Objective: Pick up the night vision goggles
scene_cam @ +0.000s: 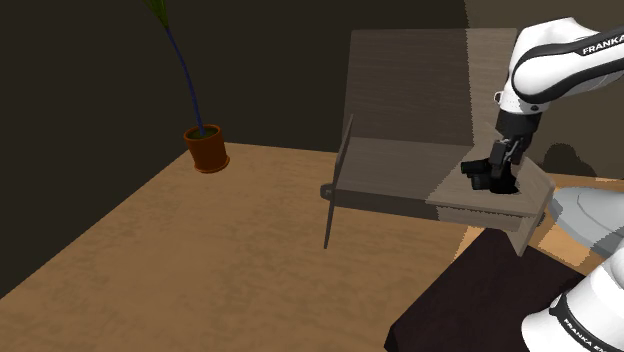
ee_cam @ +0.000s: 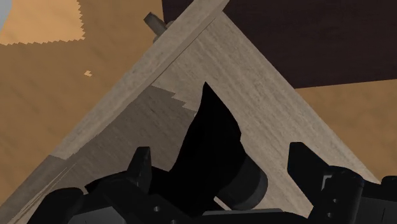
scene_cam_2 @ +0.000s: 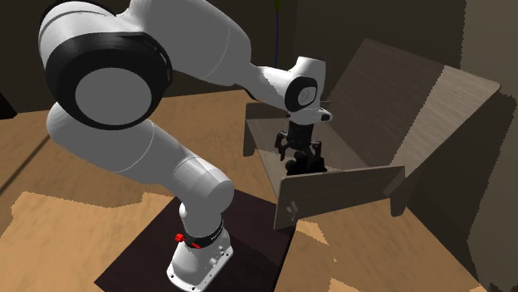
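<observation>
The night vision goggles [scene_cam: 481, 175] are a black, lumpy object lying on the seat of a pale wooden bench [scene_cam: 395, 165], near the seat's end by the shoulder view's right. My black gripper [scene_cam: 503, 172] points down right over them. In the wrist view the goggles [ee_cam: 213, 159] sit between my two fingers [ee_cam: 139, 167], which stand well apart; a gap shows beside the other finger. The gripper is open and not clasping them. From the second exterior view the gripper [scene_cam_2: 300, 154] hangs just above the goggles [scene_cam_2: 304, 166], behind the bench's side panel [scene_cam_2: 357, 187].
The bench's tall backrest [scene_cam: 410, 85] rises behind the seat and its side panels close both ends. A potted plant [scene_cam: 207, 148] stands on the wooden floor at the shoulder view's left. My dark stand [scene_cam: 470, 300] is just in front of the bench.
</observation>
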Motion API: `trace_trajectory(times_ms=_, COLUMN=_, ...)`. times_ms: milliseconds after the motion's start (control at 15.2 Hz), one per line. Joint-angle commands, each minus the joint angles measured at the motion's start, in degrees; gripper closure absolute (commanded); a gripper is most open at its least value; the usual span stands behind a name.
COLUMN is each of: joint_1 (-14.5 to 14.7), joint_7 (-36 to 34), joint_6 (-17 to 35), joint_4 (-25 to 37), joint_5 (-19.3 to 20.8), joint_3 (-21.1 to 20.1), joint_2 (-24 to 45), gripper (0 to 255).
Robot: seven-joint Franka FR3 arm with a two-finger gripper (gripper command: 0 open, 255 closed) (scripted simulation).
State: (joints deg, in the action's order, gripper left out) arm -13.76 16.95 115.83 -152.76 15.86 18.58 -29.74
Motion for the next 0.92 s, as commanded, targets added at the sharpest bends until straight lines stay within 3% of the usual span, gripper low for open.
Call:
trace_trajectory(times_ms=0, joint_1=-0.01, joint_7=-0.18, joint_6=2.42, joint_4=-1.25, joint_5=0.24, joint_3=0.37, joint_2=1.15, gripper=0)
trace_trajectory(times_ms=132, joint_1=-0.01, joint_7=-0.18, joint_6=2.42, joint_4=-1.25, joint_5=0.24, joint_3=0.37, joint_2=1.14, gripper=0)
trace_trajectory(times_ms=198, joint_1=0.0, joint_7=-0.18, joint_6=2.47, joint_4=-1.24, joint_5=0.23, joint_3=0.38, joint_2=1.2, gripper=255)
trace_trajectory(times_ms=858, joint_1=-0.01, joint_7=-0.13, joint_6=1.47, joint_4=-0.8, joint_5=0.14, joint_3=0.21, joint_2=0.64, gripper=255)
